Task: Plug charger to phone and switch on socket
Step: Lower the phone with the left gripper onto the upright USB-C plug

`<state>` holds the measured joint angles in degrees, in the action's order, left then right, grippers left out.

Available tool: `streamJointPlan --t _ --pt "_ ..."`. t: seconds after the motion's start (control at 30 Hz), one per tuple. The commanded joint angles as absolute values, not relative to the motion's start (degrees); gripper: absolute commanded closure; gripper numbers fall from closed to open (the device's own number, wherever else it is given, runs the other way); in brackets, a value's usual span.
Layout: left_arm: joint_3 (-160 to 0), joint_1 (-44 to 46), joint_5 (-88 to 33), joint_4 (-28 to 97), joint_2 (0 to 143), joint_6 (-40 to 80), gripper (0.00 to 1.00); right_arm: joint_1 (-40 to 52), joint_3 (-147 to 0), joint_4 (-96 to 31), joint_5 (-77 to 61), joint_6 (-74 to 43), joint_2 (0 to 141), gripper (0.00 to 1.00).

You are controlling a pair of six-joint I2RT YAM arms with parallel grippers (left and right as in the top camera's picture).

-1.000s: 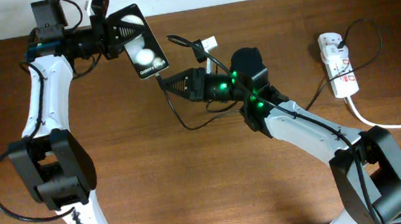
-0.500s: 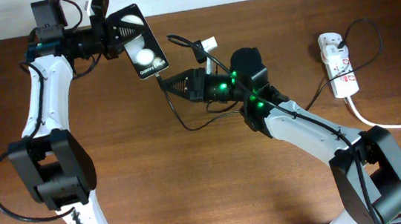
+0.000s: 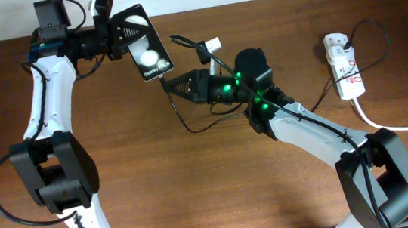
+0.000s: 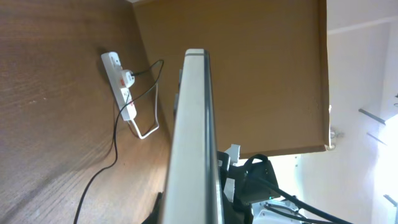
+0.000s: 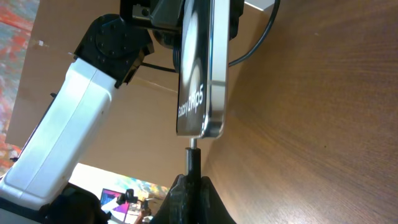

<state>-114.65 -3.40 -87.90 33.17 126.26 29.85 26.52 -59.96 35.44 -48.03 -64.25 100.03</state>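
Overhead and wrist views. The left pincer [image 3: 121, 33] is clamped on the upper part of the phone [image 3: 146, 50], holding it off the surface [image 3: 159, 194] near the far left edge. The glossy face is turned up and towards the right arm, with two bright round spots and a line of lettering on it. In the left wrist view the phone [image 4: 196, 137] appears edge-on as a narrow grey band running up the middle of the frame.

The right pincer [image 3: 173, 85] is closed on the black connector of the charger [image 5: 193, 163], just below the phone's lower end. In the right wrist view the pincer [image 5: 191, 186] points the connector straight at the short lower edge of the phone [image 5: 200, 68]. The metal tip meets that edge at its middle, and a short length of bare metal shows between the black body and the phone. Whether the tip is fully seated cannot be told.

From the connector the thin black cable loops down across the surface and under the right arm, then runs to a white plug at the far end of the socket [image 3: 343, 65]. The socket lies flat near the right edge, well apart from both pincers, and carries red marks. Its thick white cord [image 3: 388, 126] trails off to the right.
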Motion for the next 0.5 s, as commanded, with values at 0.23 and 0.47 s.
streamJointPlan --t 0.23,0.47 --pt "-115.39 -2.96 -90.13 33.04 126.52 29.93 1.0 26.17 -59.9 35.68 -48.05 -63.26 100.14 0.96" --pt "-115.39 -1.78 -90.13 33.06 126.52 29.93 1.0 26.17 -59.92 35.86 -47.27 -63.26 100.14 0.96"
